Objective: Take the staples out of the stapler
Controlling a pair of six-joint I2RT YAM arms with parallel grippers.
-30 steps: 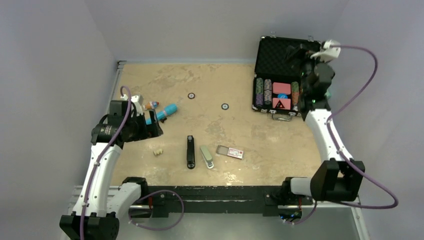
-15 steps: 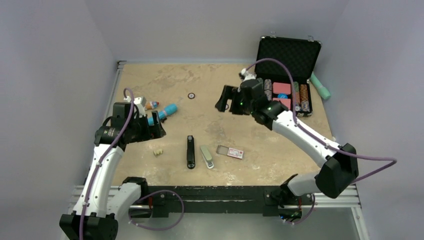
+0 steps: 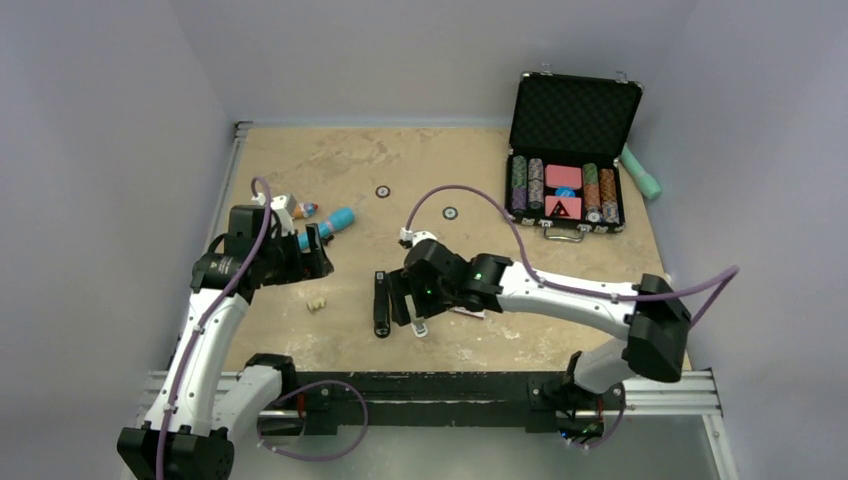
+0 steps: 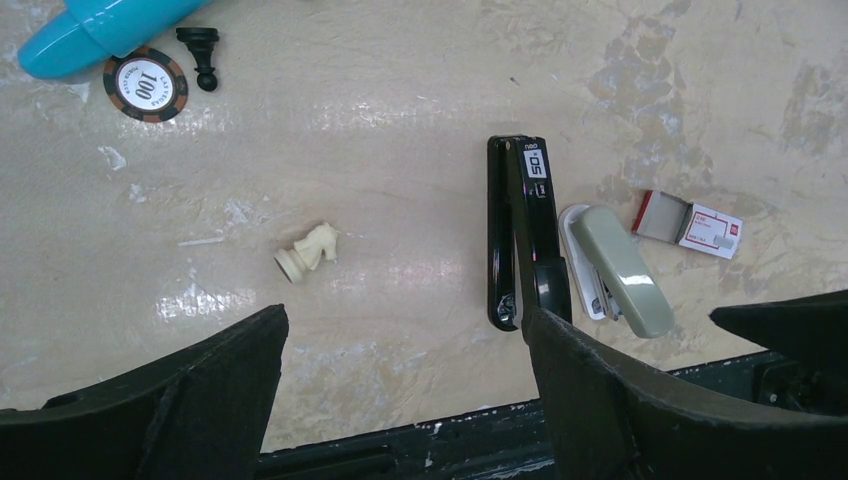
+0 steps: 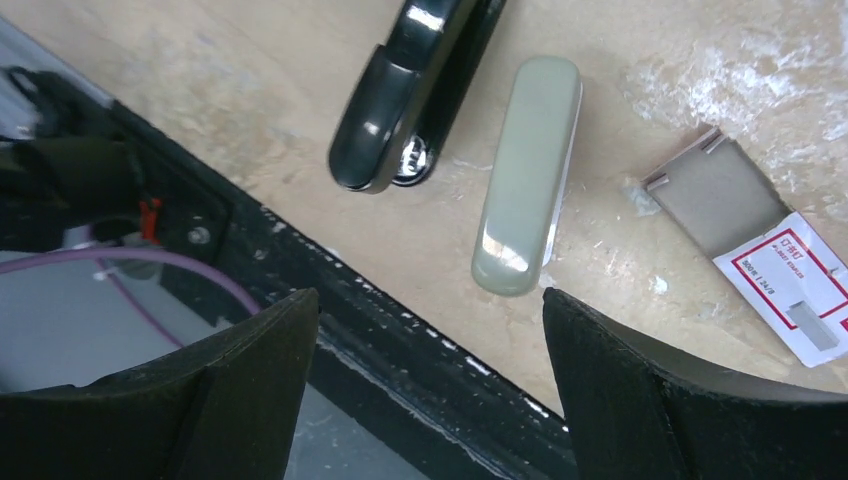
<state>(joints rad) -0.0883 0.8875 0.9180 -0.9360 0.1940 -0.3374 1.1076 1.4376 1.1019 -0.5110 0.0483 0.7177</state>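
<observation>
Mostly covered by right gripper [image 3: 407, 300] in top view: grey stapler [image 3: 419, 327]. Cut by right wrist frame edges: black stapler [image 5: 410, 95], staple box [image 5: 755, 240].

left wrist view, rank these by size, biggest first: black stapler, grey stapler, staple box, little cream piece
1. black stapler
2. grey stapler
3. staple box, clearly smaller
4. cream piece
All lie at similar depth, so nearness barely matters.

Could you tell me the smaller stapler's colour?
The smaller stapler is pale grey-green; right wrist view.
</observation>
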